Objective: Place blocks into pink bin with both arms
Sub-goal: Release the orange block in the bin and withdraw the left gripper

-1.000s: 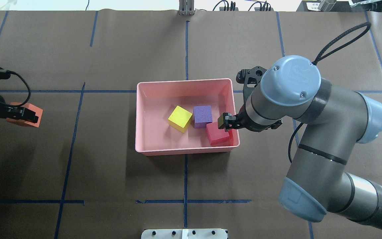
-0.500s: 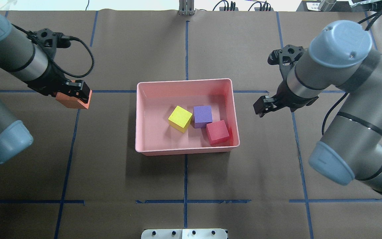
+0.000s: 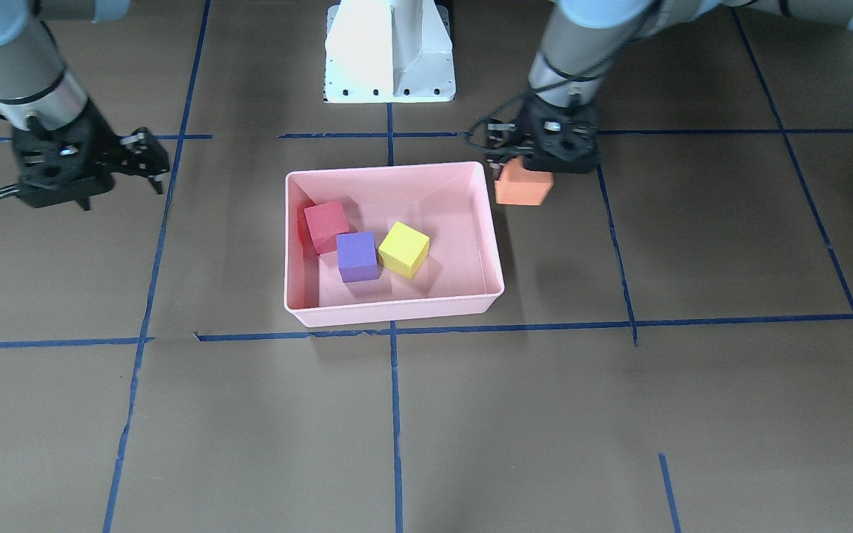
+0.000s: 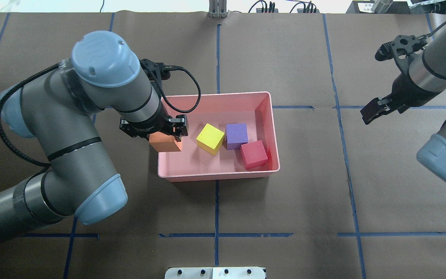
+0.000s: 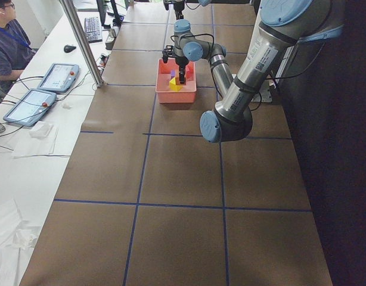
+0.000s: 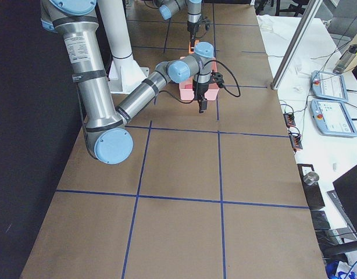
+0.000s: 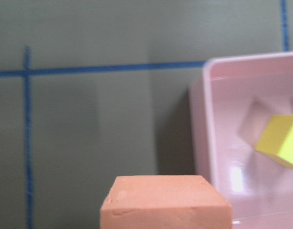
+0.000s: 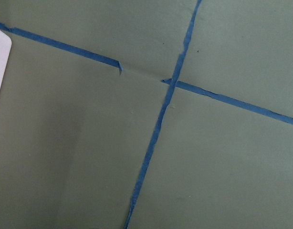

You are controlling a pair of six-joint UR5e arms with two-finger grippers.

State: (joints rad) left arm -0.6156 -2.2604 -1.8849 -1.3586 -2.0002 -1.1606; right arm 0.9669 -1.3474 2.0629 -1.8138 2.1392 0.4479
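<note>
The pink bin (image 4: 215, 95) sits mid-table and holds the yellow block (image 4: 210, 138), the purple block (image 4: 236, 135) and the red-pink block (image 4: 254, 154). My left gripper (image 4: 167, 133) is shut on the orange block (image 4: 165, 143) and holds it above the bin's left wall. In the front-facing view the orange block (image 3: 523, 189) hangs just outside the bin's rim (image 3: 389, 317) under the left gripper (image 3: 526, 166). The left wrist view shows the orange block (image 7: 165, 202) beside the bin wall (image 7: 206, 124). My right gripper (image 4: 371, 112) is open and empty, far right of the bin.
The white pedestal base (image 3: 389, 52) stands behind the bin. Blue tape lines (image 4: 216, 54) cross the brown table cover. A white plate (image 4: 215, 273) lies at the near edge. An operators' desk with tablets (image 5: 46, 89) runs along the far side.
My left arm carried the orange block rightward from the far left to the bin's left wall. My right gripper left the red-pink block in the bin and drew back to the right.
</note>
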